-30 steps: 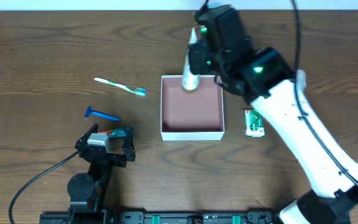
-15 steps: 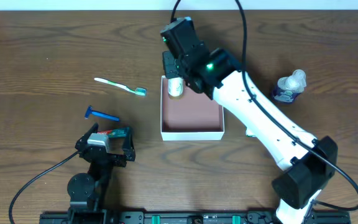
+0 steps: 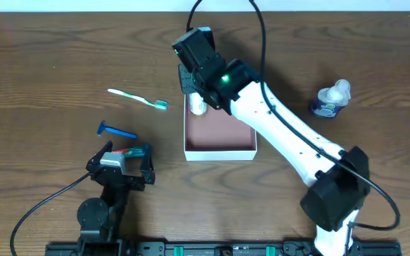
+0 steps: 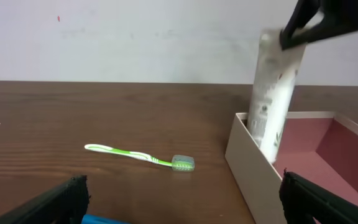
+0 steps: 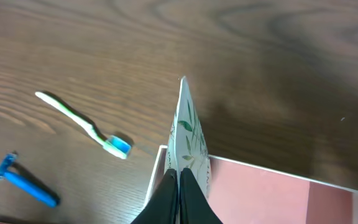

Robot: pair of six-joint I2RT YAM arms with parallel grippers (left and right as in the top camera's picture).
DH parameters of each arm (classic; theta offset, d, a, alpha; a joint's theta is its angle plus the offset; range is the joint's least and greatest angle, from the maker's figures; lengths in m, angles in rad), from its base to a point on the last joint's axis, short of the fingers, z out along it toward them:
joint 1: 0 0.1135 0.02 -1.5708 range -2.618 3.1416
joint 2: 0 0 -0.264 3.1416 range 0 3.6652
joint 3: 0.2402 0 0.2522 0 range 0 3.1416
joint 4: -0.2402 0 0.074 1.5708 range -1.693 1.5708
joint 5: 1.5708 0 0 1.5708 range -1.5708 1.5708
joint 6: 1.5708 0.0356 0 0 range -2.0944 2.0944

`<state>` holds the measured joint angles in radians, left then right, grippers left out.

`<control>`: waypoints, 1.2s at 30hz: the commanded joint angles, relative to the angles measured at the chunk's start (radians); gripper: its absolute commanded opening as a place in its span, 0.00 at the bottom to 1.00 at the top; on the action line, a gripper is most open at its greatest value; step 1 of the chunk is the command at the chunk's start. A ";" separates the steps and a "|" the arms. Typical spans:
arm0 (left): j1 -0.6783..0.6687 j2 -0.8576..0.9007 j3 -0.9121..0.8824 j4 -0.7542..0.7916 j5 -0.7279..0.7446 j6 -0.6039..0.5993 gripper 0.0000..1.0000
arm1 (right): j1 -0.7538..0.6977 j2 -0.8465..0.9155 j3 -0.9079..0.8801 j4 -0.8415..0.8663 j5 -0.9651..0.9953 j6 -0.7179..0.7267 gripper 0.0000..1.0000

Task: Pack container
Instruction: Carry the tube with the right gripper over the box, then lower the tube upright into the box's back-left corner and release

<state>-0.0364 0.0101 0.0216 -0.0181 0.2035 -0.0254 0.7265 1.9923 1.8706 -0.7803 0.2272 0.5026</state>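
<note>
The container (image 3: 219, 150) is a shallow white box with a reddish-pink floor at mid-table; it also shows in the left wrist view (image 4: 253, 162) and the right wrist view (image 5: 272, 193). My right gripper (image 3: 194, 87) is shut on a white tube with green leaf print (image 4: 272, 99), held upright with its lower end inside the container's far left corner (image 5: 186, 137). My left gripper (image 3: 122, 165) is open near the front left, empty. A green and white toothbrush (image 3: 138, 98) and a blue razor (image 3: 116, 131) lie left of the container.
A small bottle with a purple label (image 3: 331, 99) stands at the right. A red and green item (image 3: 135, 151) lies by the left gripper. The right arm (image 3: 290, 135) stretches over the container's right side.
The right gripper has carried the tube left and down, from above the container's back edge into its far left corner. The left arm has not moved.
</note>
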 commanded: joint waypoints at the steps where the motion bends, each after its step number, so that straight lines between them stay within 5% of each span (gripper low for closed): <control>1: -0.004 -0.006 -0.018 -0.033 0.017 0.003 0.98 | 0.021 0.011 0.017 0.018 0.028 0.029 0.01; 21: -0.004 -0.006 -0.018 -0.033 0.017 0.003 0.98 | 0.023 0.014 0.017 0.071 0.039 0.020 0.01; 26: -0.004 -0.006 -0.018 -0.033 0.017 0.003 0.98 | 0.023 0.016 0.017 0.070 0.038 0.020 0.37; 36: -0.004 -0.006 -0.018 -0.033 0.017 0.003 0.98 | 0.034 0.016 0.017 0.062 0.027 0.008 0.39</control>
<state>-0.0364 0.0101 0.0216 -0.0181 0.2035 -0.0254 0.7361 2.0029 1.8709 -0.7147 0.2440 0.5186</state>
